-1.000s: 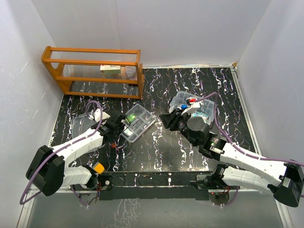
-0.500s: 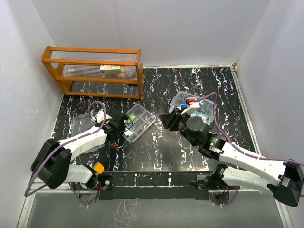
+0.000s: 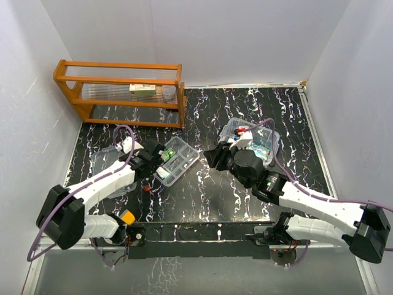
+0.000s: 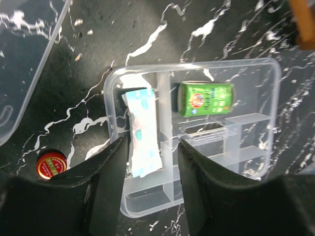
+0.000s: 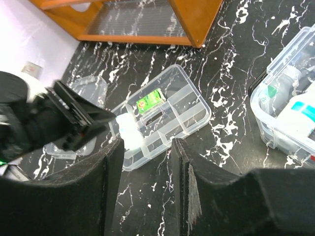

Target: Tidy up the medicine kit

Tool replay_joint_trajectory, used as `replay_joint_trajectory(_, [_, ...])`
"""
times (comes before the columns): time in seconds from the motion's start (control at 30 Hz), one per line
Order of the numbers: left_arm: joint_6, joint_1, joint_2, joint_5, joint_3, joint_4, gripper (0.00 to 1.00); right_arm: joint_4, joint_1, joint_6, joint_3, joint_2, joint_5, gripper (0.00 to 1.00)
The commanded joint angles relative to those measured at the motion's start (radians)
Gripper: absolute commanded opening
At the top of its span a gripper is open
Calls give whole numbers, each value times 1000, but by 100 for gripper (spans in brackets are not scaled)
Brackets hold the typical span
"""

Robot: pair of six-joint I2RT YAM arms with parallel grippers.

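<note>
**A:** How does the left claw stand?

**B:** The left gripper (image 4: 150,184) has its jaws parted, with nothing clamped. A white sachet (image 4: 142,132) lies in the gap, its long axis running from the claw straight away. I cannot tell whether the left jaw brushes it.

**A:** And what is under the sachet?

**B:** The end compartment of the tray insert (image 4: 246,132). The sachet lies across the tray's short way. A green packet (image 4: 204,98) lies in a far compartment, lengthwise along the tray.

**A:** Which way does the tray run?

**B:** From above, the tray insert (image 3: 184,165) lies flat on the table (image 3: 215,196), its long axis slanting from near-left to far-right. A small red cap (image 4: 50,164) sits on the table just beside its near corner.

**A:** The other claw?

**B:** The right gripper (image 5: 146,187) is parted and empty, above the table near the tray.

**A:** The rest of the kit?

**B:** The box (image 3: 274,140) stands to the right, holding items. The lid (image 3: 103,161) lies flat to the left, partly under the left arm. The orange rack (image 3: 123,92) stands at the far left.
</note>
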Motion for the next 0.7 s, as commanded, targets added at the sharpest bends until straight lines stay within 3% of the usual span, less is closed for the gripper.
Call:
replay_joint_trajectory(0.0, [143,-1,-115,-89,80,-101,45,-14,3,2,86,65,-22,42])
replay_joint_trajectory(0.2, [427,3,-250,-227,173,-123,49,-25,25,-59,210,292,-278,42])
replay_joint_trajectory(0.37, [635,5,-353,-345,324,-161,52,-30,155,-100,344,481,-211,43])
replay_joint_trajectory(0.67, [957,5,-533,-458,487,-66,54,-84,303,-172,628,862,-185,50])
